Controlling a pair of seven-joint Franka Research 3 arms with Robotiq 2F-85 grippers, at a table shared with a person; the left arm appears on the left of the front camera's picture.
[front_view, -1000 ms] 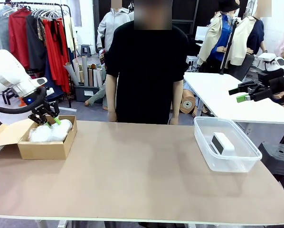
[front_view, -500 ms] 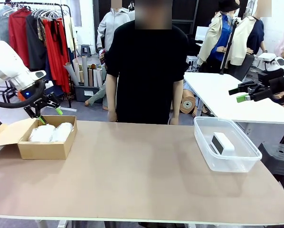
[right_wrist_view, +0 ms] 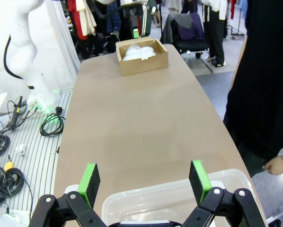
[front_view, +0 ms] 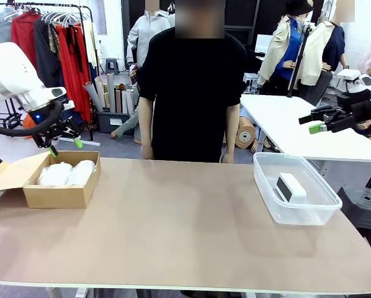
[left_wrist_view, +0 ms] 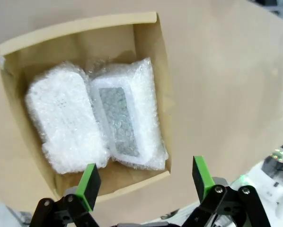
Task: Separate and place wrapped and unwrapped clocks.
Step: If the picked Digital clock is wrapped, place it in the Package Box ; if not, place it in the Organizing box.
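Wrapped clocks [left_wrist_view: 96, 120]: sorted together into cardboard box [front_view: 61, 195].
Left end effector [front_view: 64, 146]: spread wide, nothing held.

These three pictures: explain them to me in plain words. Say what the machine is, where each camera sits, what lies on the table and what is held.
The machine is a pair of white robot arms, each ending in a black two-fingered hand with green pads. The front view looks across a tan table at a person standing at its far side. The other two pictures come from cameras on the wrists, looking down along each hand's fingers.

The left hand hangs open above a cardboard box. Its wrist view shows two bubble-wrapped clocks lying side by side in the box: a rounded one and a flatter one with a speckled grey face.

The right hand is open above a clear plastic tub, where a bare white clock sits.

Neither hand holds anything.
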